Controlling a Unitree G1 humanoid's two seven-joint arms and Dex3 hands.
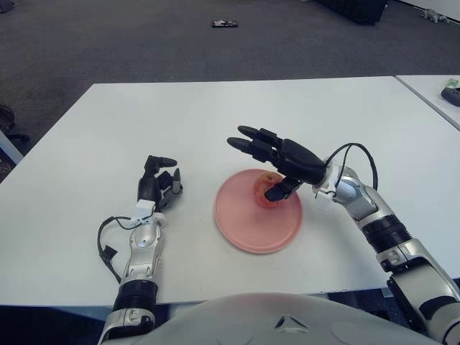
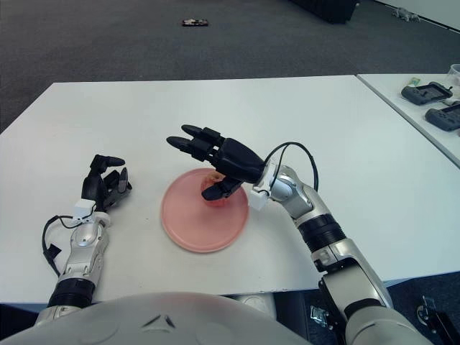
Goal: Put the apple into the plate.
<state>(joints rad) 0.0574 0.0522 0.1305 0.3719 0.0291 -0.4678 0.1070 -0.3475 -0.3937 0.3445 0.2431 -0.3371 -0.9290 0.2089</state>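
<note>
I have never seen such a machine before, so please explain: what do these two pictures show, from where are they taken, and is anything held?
This is a humanoid robot seen from a stereo camera on its own head, looking down; the two pictures show the same scene from slightly different spots. On the white table lies a pink plate with an apple sitting in it. The right hand is above the plate's far side with its fingers spread open, so it holds nothing; its thumb is just in front of the apple. The left hand shows to the left of the plate, idle and empty. The grey curve at the bottom is the robot's own body.
</note>
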